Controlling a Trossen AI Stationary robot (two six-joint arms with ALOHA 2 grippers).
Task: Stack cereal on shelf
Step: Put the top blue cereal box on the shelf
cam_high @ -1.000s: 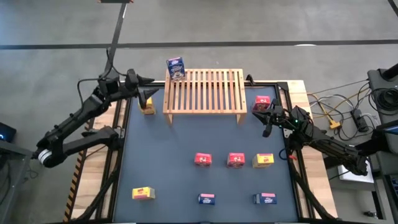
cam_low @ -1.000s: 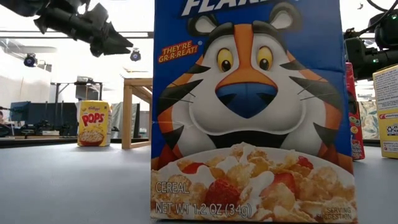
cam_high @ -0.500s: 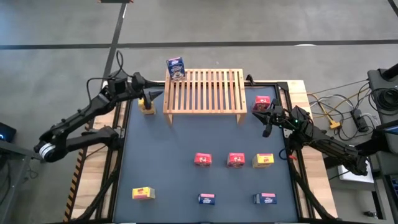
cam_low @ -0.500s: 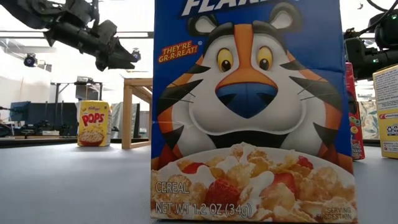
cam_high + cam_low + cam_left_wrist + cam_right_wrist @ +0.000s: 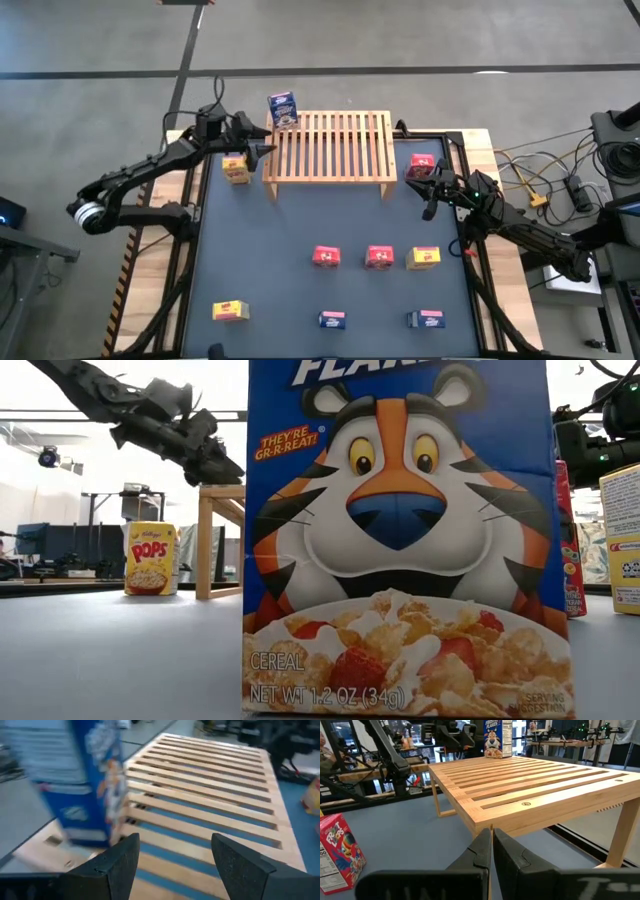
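Note:
The wooden slatted shelf (image 5: 328,148) stands at the table's far middle. One blue cereal box (image 5: 283,108) stands upright on its far left corner, and it also shows in the left wrist view (image 5: 95,785). My left gripper (image 5: 266,150) is open and empty, above the shelf's left edge, just near of that box; the left wrist view (image 5: 175,865) shows the slats (image 5: 210,780) beyond its fingers. My right gripper (image 5: 430,190) is shut and empty, right of the shelf, beside a red box (image 5: 421,165). A yellow box (image 5: 236,167) stands on the table left of the shelf.
Two red boxes (image 5: 326,256) (image 5: 379,257) and a yellow box (image 5: 424,258) stand in a row mid-table. A yellow box (image 5: 230,311) and two blue boxes (image 5: 332,320) (image 5: 426,319) stand along the near edge. One blue box (image 5: 395,540) fills the low view.
My left gripper has swung toward the table's right edge, from beside the yellow box to above the shelf's left edge, near the blue box. The boxes and my right arm have kept still.

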